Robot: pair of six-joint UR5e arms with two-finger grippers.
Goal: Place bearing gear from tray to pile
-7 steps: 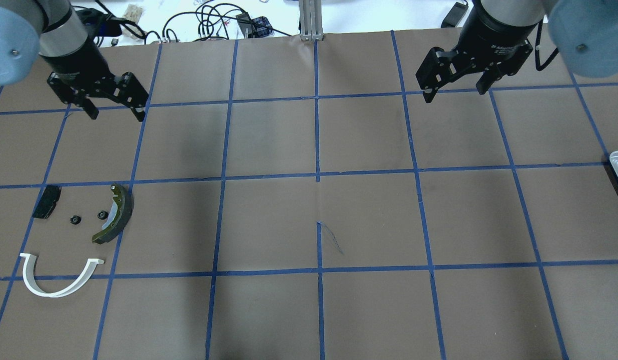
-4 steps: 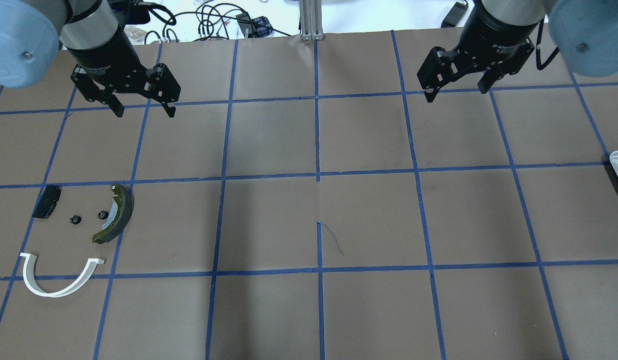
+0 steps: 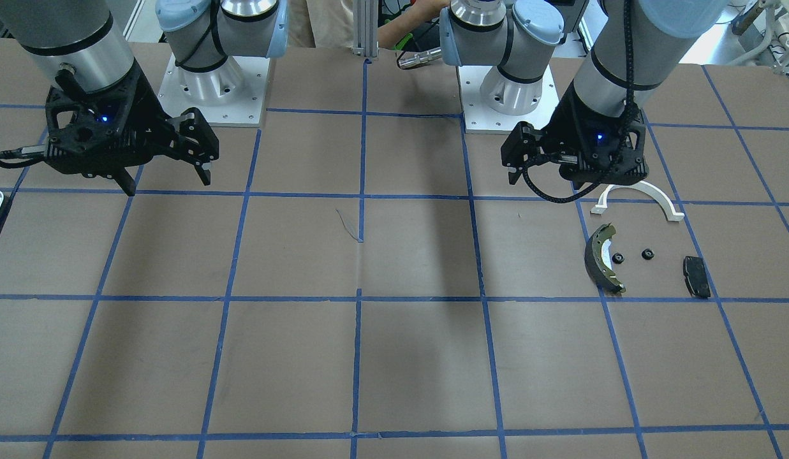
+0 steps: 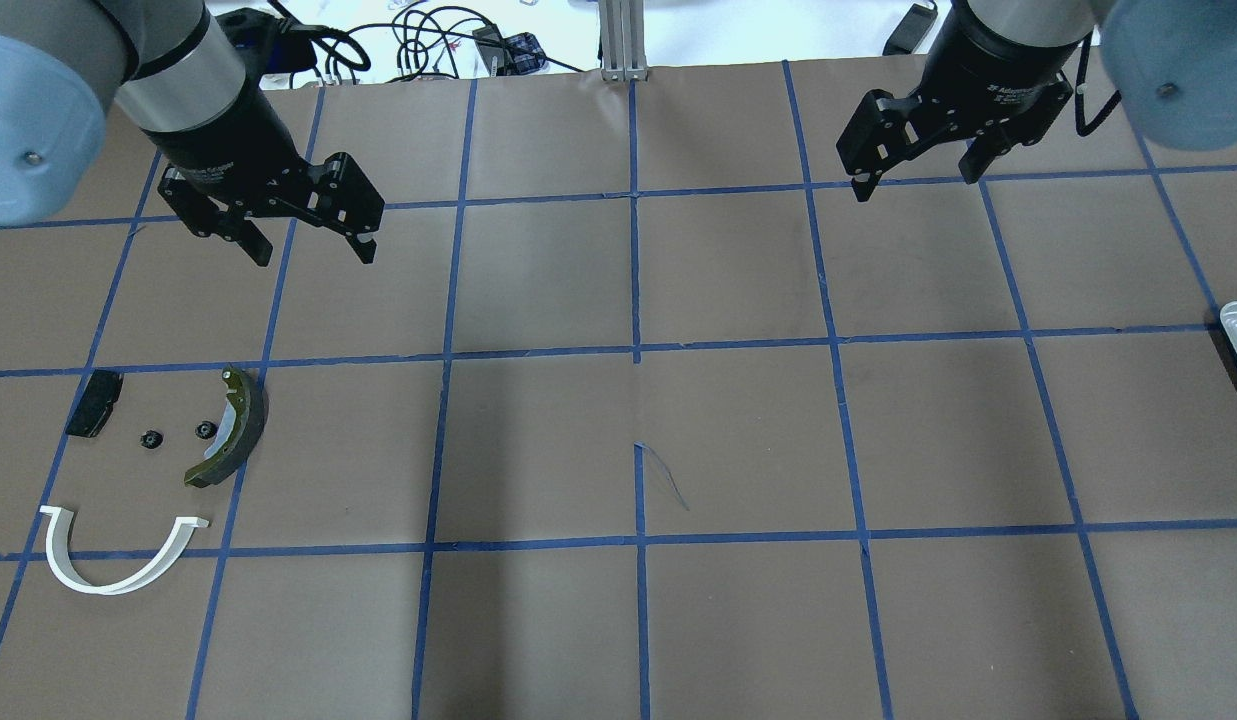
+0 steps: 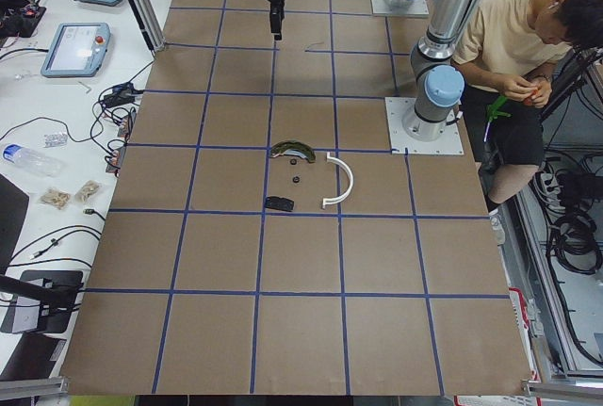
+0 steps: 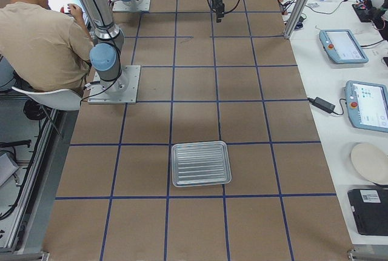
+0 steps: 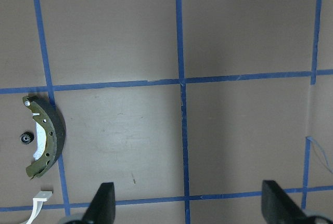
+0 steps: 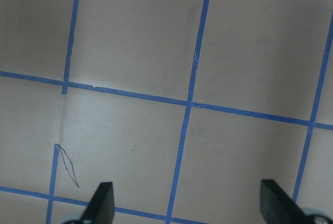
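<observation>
Brown gridded table point(image 4: 738, 440) bears ribbed silver tray point(image 6: 200, 164).

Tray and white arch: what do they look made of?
Tray: likely metal, perhaps steel or aluminium. It is bright silver with a ribbed floor and glossy reflections. White arch: probably plastic, since it is a thin, uniformly white, matte strip with no shine. Looks alone cannot confirm either.
</observation>
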